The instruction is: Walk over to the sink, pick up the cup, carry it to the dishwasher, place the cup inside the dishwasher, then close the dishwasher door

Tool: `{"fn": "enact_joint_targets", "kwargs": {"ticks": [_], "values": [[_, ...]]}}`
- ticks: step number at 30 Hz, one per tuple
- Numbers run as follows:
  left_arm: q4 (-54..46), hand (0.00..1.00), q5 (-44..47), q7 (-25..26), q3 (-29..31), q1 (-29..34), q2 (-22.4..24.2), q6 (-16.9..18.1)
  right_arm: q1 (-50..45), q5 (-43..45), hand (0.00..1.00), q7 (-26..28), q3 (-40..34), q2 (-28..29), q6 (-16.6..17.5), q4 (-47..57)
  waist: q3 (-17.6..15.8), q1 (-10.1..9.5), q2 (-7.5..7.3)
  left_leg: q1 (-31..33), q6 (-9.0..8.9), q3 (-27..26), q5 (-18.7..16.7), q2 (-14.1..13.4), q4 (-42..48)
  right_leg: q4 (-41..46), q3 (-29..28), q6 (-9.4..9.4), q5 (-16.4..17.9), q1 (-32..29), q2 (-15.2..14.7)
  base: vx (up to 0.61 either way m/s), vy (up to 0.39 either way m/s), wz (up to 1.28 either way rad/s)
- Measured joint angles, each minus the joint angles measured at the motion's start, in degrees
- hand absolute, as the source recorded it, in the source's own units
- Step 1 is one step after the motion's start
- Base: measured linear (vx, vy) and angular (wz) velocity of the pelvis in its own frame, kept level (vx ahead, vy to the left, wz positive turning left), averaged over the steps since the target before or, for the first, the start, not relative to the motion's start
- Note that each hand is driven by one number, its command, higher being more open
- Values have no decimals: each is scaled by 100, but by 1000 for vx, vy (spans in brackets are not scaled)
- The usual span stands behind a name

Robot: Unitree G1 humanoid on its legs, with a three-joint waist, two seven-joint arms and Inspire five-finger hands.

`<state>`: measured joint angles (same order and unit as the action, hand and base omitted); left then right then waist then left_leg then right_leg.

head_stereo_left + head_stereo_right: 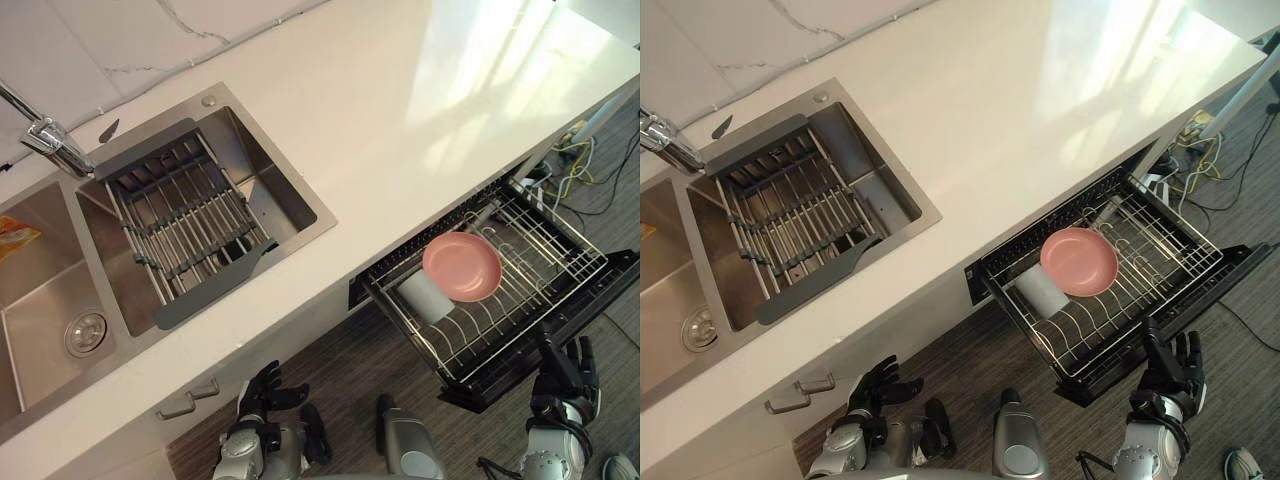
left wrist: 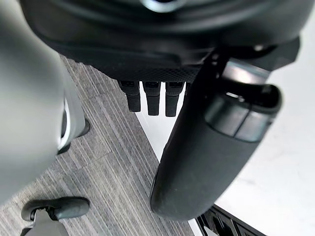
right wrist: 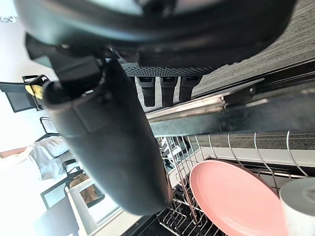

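Note:
A pale grey cup point(image 1: 425, 295) stands in the pulled-out wire rack point(image 1: 545, 255) of the open dishwasher, right beside a pink plate point(image 1: 462, 267). The dark dishwasher door point(image 1: 598, 298) hangs open below the rack. My right hand point(image 1: 565, 375) is open and held just in front of the door's near edge, fingers straight and holding nothing. In the right wrist view the fingers point(image 3: 167, 91) point at the door's edge, with the plate point(image 3: 236, 201) and cup point(image 3: 301, 206) beyond. My left hand point(image 1: 262, 392) hangs open low by the cabinet front.
A steel sink point(image 1: 290, 195) with a grey drying rack point(image 1: 185, 220) and a tap point(image 1: 50, 142) lies at the left of the white counter point(image 1: 420, 110). A cabinet handle point(image 1: 188, 402) sits near my left hand. Loose cables point(image 1: 578, 150) lie on the floor at the right.

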<state>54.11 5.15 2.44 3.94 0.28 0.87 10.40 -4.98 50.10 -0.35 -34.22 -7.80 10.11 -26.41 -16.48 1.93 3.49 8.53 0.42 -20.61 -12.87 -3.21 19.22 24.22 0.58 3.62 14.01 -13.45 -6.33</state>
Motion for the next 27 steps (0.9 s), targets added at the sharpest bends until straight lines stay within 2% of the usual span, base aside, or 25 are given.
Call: {"fn": "enact_joint_targets", "kwargs": {"ticks": [3, 9, 16, 27], "values": [[-1, 90, -1, -17, -1, -2, -21, 5, 11, 39, 90, 1, 87, -125, 4, -13, -35, -6, 50, 61, -5, 47, 29, 31, -4, 37, 88, 5, 3, -50, -49, -19, 7, 10], [4, 90, -4, -28, -16, 1, -62, 11, 36, 39, 90, -8, 243, -169, 23, -33, -41, -31, 61, 79, -12, 117, 148, 115, -98, 59, 202, 5, 3, -75, -131, -26, 4, 9], [11, 90, -13, -41, -164, 38, -170, 45, 38, 23, 90, -49, 894, -449, 143, -32, -50, -15, 80, 148, 5, 399, 376, 219, -301, 70, 447, -3, -5, -79, -230, -59, -17, 22], [124, 90, -72, -110, -163, 95, -336, 99, 575, -271, 90, -42, 2159, -833, 108, -35, -40, -66, 93, 228, -19, 1167, 1099, 374, -974, -430, 1152, -87, -345, 140, -267, -49, -15, 33]]}}
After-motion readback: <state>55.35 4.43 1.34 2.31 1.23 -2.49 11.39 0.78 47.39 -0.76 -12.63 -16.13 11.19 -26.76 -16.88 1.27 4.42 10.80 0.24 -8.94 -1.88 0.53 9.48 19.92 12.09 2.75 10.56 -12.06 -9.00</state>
